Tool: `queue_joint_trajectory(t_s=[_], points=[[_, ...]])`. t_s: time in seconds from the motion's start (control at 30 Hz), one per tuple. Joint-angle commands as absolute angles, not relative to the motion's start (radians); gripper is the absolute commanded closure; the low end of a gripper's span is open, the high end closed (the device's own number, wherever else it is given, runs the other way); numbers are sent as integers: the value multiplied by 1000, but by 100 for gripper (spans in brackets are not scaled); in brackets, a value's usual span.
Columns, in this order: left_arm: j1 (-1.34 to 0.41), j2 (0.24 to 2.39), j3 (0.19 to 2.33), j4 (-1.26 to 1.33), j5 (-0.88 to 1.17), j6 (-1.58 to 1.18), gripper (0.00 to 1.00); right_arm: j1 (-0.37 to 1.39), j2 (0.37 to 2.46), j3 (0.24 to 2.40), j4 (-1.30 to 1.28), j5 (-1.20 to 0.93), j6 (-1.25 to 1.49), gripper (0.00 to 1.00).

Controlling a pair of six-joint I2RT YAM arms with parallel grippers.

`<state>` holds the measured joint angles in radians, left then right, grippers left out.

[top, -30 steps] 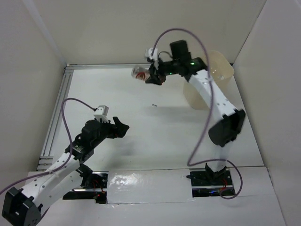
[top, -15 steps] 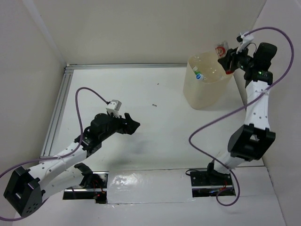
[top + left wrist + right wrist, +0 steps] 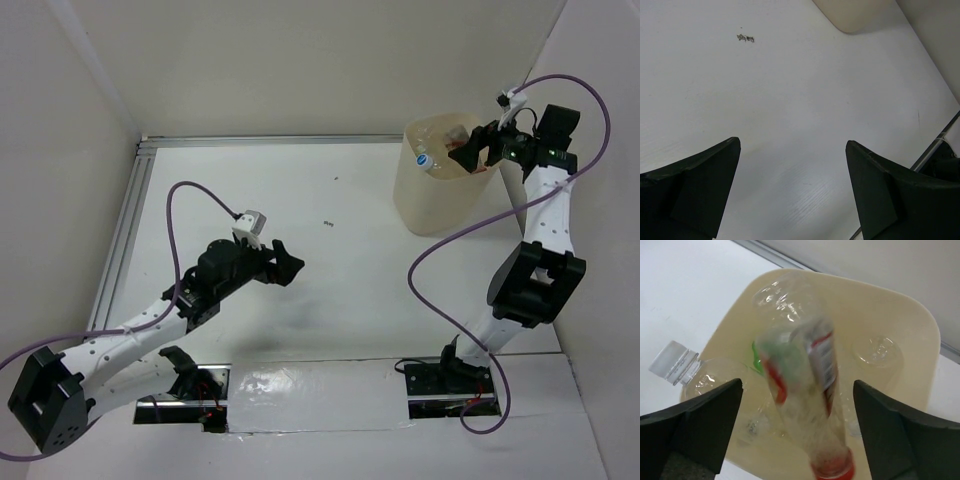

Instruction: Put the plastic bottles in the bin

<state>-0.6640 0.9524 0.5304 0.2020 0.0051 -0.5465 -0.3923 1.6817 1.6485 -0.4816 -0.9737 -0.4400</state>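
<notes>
Top view, bin (image 3: 430, 205): you find it upright at the far right of the tabletop (image 3: 330, 290), close to the right wall.
Top view, white-capped bottle (image 3: 423, 160): it lies in the bin with its cap up at the left side of the rim.
Top view, right arm (image 3: 545, 215): you see it stretched to the far right corner, with the right jaws above the bin's mouth.
Top view, left arm (image 3: 150, 325): it reaches over the left half of the tabletop, well apart from the bin, and the left jaws hang above bare white surface.

Left wrist view, left jaws: they stand wide apart with nothing between them.
Left wrist view, tabletop (image 3: 805, 115): plain white below the jaws, with a small dark speck (image 3: 745, 37) at upper left.
Left wrist view, bin (image 3: 855, 12): only its cream base shows at the top edge, far from the jaws.

Right wrist view, right jaws: they stand wide apart, and neither one touches the bottle between them.
Right wrist view, red-labelled bottle (image 3: 807, 400): it is clear with a red cap, blurred, over the bin's opening, cap end nearest you.
Right wrist view, white-capped bottle (image 3: 687, 370): its cap pokes past the left side of the rim.
Right wrist view, bin (image 3: 907, 322): its rounded-square mouth fills the view, and you can make out other clear bottles inside.
</notes>
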Motion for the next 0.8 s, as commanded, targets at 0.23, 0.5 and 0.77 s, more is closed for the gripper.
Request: queue_joint_trajectory(t_s=[0.23, 0.5, 0.77], points=[[-680, 985, 615, 224, -54, -495, 1, -400, 1505, 1782, -514, -767, -283, 0], [-680, 1032, 669, 224, 24, -451, 1, -324, 1192, 1525, -650, -448, -232, 0], [-670, 1085, 755, 190, 81, -420, 1, -301, 792, 1059, -642, -379, -241, 0]])
